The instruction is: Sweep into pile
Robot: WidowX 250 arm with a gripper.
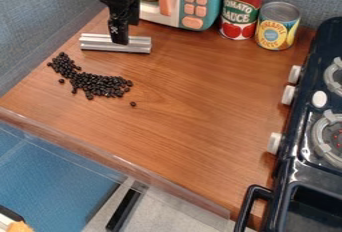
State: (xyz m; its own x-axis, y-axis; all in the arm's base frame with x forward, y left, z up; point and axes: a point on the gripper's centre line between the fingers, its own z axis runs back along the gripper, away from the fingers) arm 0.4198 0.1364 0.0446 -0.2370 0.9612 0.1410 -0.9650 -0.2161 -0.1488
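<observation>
1. We are seeing the black toy stove (302, 107) closest to us, with its dark handle (248, 205) sticking out at the bottom right of the view. White knobs (289, 95) are lining its left side.
2. We are finding the black beans (97, 85) on the left part of the brown wooden table (200, 86). They are making a long, bendy heap (a bit like a fat worm), and a few loose ones are sitting just beside it.
3. We are spotting the black gripper (120, 40) near the top left, pointing down at a shiny silver bar (139, 45). It is covering the middle of the bar, but we are not able to tell if its jaws are spread or pinching.
4. We are seeing the bar lying a little behind the beans, not touching them.
5. We are looking at a blue-green and orange toy microwave (212, 7) at the back. A red tomato can (240, 13) and a yellow pineapple can (276, 28) are standing upright to its right.
</observation>
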